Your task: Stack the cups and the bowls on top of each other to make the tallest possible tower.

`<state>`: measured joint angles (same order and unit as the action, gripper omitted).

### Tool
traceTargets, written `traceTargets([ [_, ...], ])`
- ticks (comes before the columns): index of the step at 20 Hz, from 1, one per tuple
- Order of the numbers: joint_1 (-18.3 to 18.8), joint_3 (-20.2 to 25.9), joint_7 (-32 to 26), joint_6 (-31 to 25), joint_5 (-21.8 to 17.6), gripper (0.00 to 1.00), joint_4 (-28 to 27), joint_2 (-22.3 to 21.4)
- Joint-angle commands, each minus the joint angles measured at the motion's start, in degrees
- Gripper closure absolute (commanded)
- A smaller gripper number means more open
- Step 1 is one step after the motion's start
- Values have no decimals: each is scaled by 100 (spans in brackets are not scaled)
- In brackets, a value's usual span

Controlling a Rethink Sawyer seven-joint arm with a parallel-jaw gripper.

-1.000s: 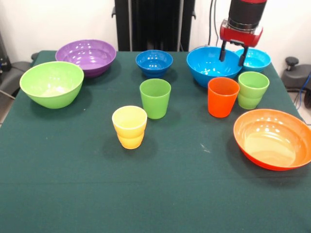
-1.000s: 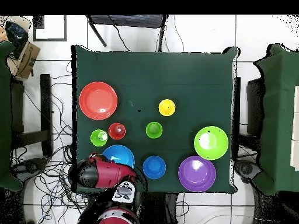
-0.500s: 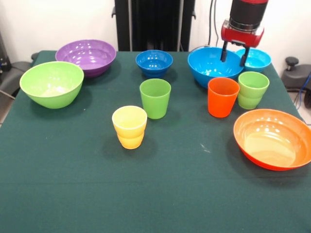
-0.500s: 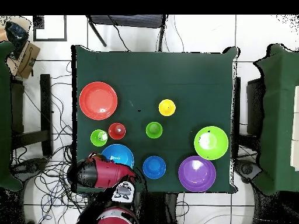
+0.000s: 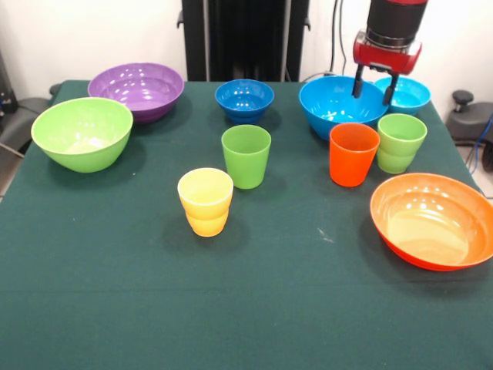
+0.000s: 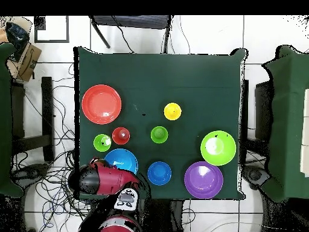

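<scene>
My gripper (image 5: 373, 86) stands at the large blue bowl (image 5: 331, 104), one finger inside it and one outside its right rim, the jaws open. The turquoise bowl (image 5: 410, 92) lies just behind. In front of these stand the orange cup (image 5: 353, 154) and the light green cup (image 5: 400, 142). The orange bowl (image 5: 431, 220) is near right. The green cup (image 5: 246, 156) and yellow cup (image 5: 205, 202) stand mid-table. The dark blue bowl (image 5: 244, 98), purple bowl (image 5: 137, 89) and lime green bowl (image 5: 82, 132) sit apart. No tower stands.
In the overhead view the red arm (image 6: 99, 180) covers the table's bottom left corner and hides the turquoise bowl. A green cloth covers the table (image 5: 231, 308). Cables lie on the floor around the base.
The gripper has shifted slightly right, and the large blue bowl has shifted slightly with it. Everything else is where it was.
</scene>
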<state>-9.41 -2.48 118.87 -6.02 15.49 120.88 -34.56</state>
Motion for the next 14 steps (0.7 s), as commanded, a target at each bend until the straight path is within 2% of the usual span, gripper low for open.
traceTargets([
  [1,-90,503,1200,-15,306,0,-57,-40],
  [14,-92,527,1213,-89,345,0,39,-172],
])
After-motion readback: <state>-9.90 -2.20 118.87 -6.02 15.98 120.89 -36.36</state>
